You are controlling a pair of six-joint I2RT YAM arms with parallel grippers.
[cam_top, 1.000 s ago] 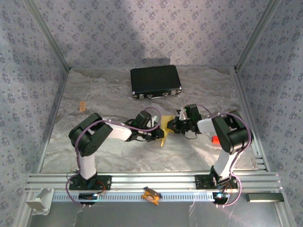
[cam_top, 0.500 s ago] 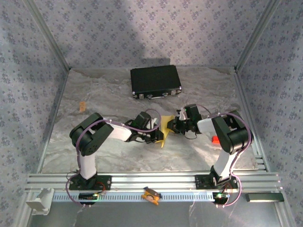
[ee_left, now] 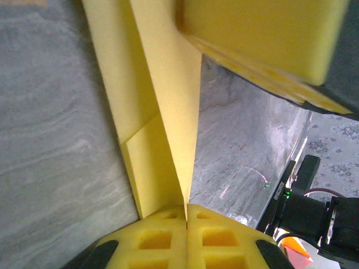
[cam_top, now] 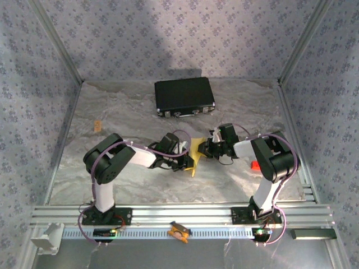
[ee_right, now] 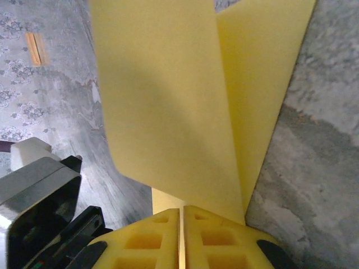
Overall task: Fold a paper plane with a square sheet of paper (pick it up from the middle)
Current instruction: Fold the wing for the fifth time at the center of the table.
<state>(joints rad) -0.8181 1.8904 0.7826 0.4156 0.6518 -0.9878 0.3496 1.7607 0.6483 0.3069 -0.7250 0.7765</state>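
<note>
Grey marbled tabletop [cam_top: 129,112] is enclosed by walls with a small floral pattern, seen from above. A black rectangular case [cam_top: 184,96] lies toward the far side, well apart from the arms. Near the middle of the table, between the two arms, a yellow sheet of paper [cam_top: 195,152] stands partly folded and raised off the surface. The left gripper [cam_top: 188,161] reaches it from the left and the right gripper [cam_top: 203,150] from the right, so the two nearly meet. In the left wrist camera, the left gripper [ee_left: 187,210] has its yellow pads pressed together on the paper's [ee_left: 162,112] edge, where a long crease runs up and away. In the right wrist camera, the right gripper [ee_right: 182,212] is slightly open at the paper [ee_right: 168,112], whose two flaps fan upward. A small orange clip [cam_top: 179,231] lies on the rail at the near edge.
</note>
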